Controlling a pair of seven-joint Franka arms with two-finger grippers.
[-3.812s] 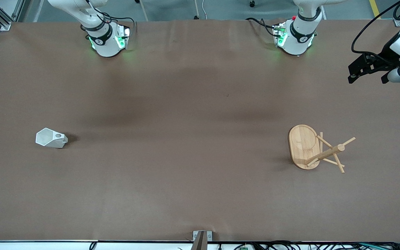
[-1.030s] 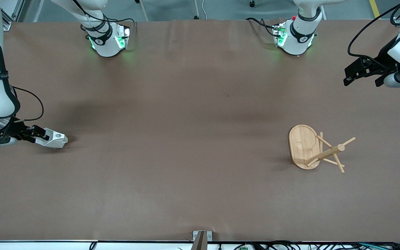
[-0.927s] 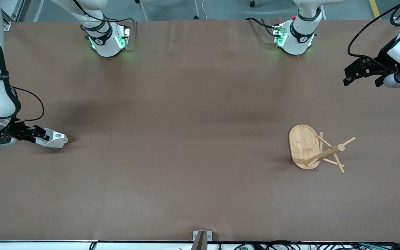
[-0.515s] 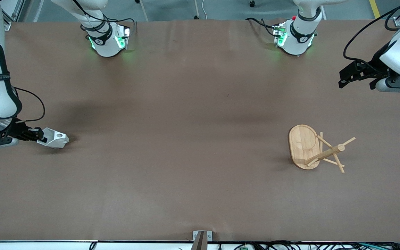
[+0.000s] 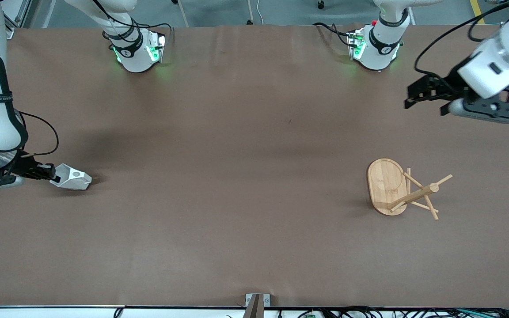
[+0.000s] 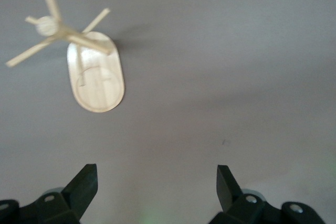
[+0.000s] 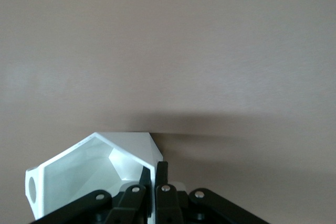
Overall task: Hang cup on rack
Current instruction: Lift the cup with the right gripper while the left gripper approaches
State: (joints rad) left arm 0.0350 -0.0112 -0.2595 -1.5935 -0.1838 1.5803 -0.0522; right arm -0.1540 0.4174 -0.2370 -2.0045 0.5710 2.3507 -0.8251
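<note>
The white faceted cup (image 5: 75,177) stands upright, low at the table near the right arm's end. Its round hole faces sideways. My right gripper (image 5: 52,174) is shut on the cup's rim wall. In the right wrist view one finger is inside the cup (image 7: 89,169) and one outside, at my right gripper (image 7: 154,176). The bamboo rack (image 5: 387,185) stands near the left arm's end, its post and pegs (image 5: 422,194) free. My left gripper (image 5: 423,108) is open and empty in the air over bare table, between the left arm's base and the rack. The rack also shows in the left wrist view (image 6: 100,80), beyond my left gripper (image 6: 156,176).
The brown table (image 5: 237,176) stretches wide between the cup and the rack. A small metal bracket (image 5: 256,300) sits at the table edge nearest the front camera.
My right arm came down and shut on the cup, then shifted it slightly toward the left arm's end. My left gripper has moved in over the table, toward the middle.
</note>
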